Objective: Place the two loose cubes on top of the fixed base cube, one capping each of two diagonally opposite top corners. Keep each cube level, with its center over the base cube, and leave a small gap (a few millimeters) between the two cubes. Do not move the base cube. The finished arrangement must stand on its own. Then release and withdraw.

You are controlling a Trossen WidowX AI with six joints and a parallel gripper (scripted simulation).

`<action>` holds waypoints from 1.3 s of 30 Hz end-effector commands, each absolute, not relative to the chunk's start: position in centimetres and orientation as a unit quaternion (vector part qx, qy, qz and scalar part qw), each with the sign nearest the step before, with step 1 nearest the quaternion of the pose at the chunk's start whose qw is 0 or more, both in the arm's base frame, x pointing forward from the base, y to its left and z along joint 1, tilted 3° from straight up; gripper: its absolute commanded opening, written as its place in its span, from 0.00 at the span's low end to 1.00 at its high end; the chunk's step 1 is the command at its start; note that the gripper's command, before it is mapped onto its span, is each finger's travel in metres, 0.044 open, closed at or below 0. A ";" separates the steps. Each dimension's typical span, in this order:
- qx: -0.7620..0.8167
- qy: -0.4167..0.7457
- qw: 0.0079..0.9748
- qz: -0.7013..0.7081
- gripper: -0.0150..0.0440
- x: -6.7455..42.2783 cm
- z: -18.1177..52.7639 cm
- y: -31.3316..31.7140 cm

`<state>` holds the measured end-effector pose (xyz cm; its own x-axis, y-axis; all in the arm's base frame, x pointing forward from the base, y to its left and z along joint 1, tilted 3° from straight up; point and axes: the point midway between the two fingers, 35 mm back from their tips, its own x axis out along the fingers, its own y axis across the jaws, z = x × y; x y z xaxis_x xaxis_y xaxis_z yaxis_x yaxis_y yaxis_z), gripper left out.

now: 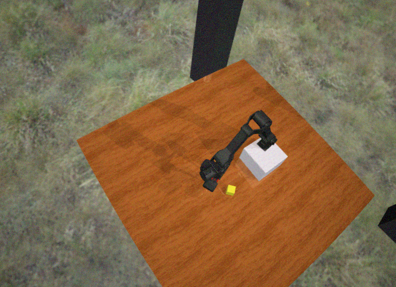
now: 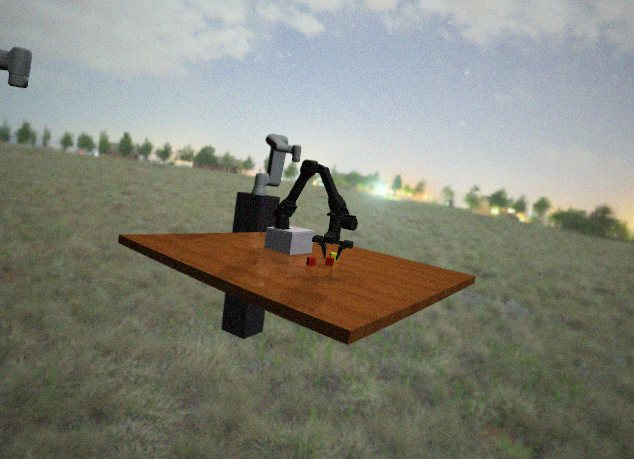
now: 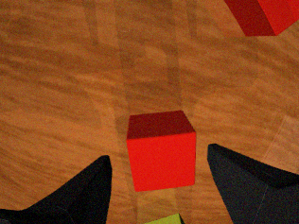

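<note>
Directly below my half-open, empty pincer point(image 3: 157, 214), the nearer red cube point(image 3: 161, 152) rests on the wooden table point(image 3: 63, 57); it looks small, rigid, light, so I'd pinch its flat opposite sides.
</note>
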<state>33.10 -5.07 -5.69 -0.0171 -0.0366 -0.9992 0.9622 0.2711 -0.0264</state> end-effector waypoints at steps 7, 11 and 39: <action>0.410 0.561 0.568 -0.441 0.57 33.0 -6.6 -5.2; 0.410 0.561 0.568 -0.441 0.43 33.0 -6.6 -5.2; 0.410 0.561 0.568 -0.441 0.43 33.6 1.0 -4.9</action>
